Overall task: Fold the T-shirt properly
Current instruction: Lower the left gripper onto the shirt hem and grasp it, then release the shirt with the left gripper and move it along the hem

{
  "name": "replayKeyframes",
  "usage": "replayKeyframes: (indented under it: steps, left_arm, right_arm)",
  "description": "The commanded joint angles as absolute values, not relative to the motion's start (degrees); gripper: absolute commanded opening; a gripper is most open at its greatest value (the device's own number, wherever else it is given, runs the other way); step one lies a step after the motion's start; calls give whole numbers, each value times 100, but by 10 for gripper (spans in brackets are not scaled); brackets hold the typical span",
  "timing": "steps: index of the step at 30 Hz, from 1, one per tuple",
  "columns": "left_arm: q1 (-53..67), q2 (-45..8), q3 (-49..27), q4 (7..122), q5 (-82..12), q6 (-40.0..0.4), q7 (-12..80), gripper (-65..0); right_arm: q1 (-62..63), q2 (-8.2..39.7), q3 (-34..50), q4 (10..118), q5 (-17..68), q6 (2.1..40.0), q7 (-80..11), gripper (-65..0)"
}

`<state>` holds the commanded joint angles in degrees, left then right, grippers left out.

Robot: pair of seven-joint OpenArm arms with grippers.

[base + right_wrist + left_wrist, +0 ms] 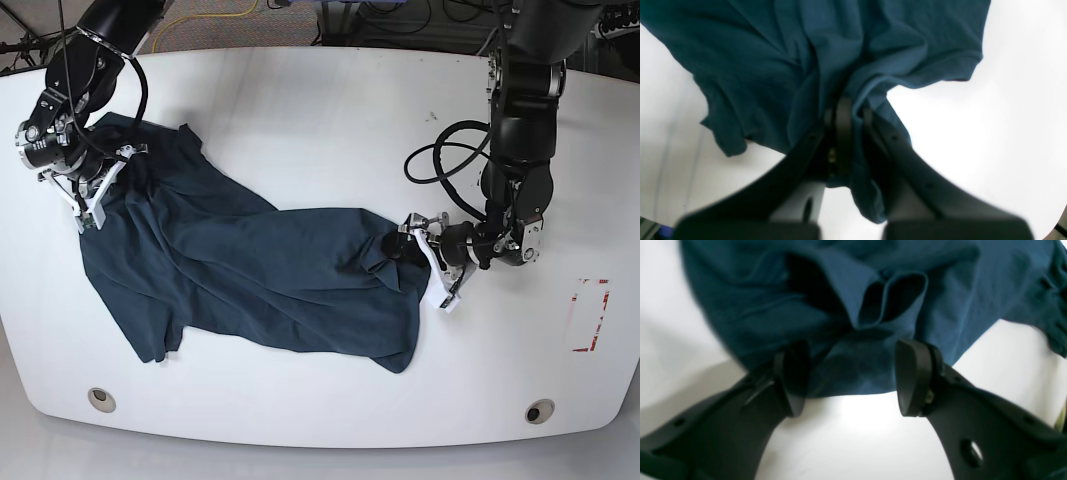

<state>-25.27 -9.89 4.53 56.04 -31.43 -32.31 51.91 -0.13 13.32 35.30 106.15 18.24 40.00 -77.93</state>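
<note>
Base view shows the T-shirt [250,275] crumpled across the table [330,110], right fingers [843,126] clamped on one edge to spread it, left fingers [913,373] apart at the other.

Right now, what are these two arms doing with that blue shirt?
They are working on folding a dark blue T-shirt that lies crumpled and spread across a white table. The right gripper has its jaws clamped on a bunch of fabric at one end. The left gripper sits at the opposite edge with jaws open around the cloth, not yet pinching it. No fold shows so far.
</note>
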Motion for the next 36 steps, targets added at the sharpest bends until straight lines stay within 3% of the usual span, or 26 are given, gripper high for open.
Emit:
replayKeyframes:
  steps: [6, 10, 12, 15, 20, 36]
  left_arm:
    - [-2536, -980, 866, 5437, -3134, -3213, 5191, -300]
    - [-2545, -892, 1182, 5244, -3143, -3213, 5095, -440]
    - [-2536, -822, 1288, 5244, -3143, -3213, 4989, -544]
    - [-2510, -813, 1393, 5244, -3134, -3213, 4980, -631]
    - [-2484, -848, 1253, 5490, -3169, -3222, 5015, -639]
    - [-1833, -1367, -470, 8927, -3187, -3284, 6774, -640]
  right_arm:
    - [4, 1235, 3530, 10615, 1824, 4000, -7793, -650]
    - [13, 1191, 3530, 10615, 1824, 4000, -7793, -650]
    - [13, 1191, 3530, 10615, 1824, 4000, -7793, -650]
    - [13, 1191, 3530, 10615, 1824, 4000, -7793, -650]
    - [163, 1182, 3530, 10607, 1798, 4000, -7793, -650]
    - [831, 1235, 3530, 10545, 1763, 4000, -7785, -650]
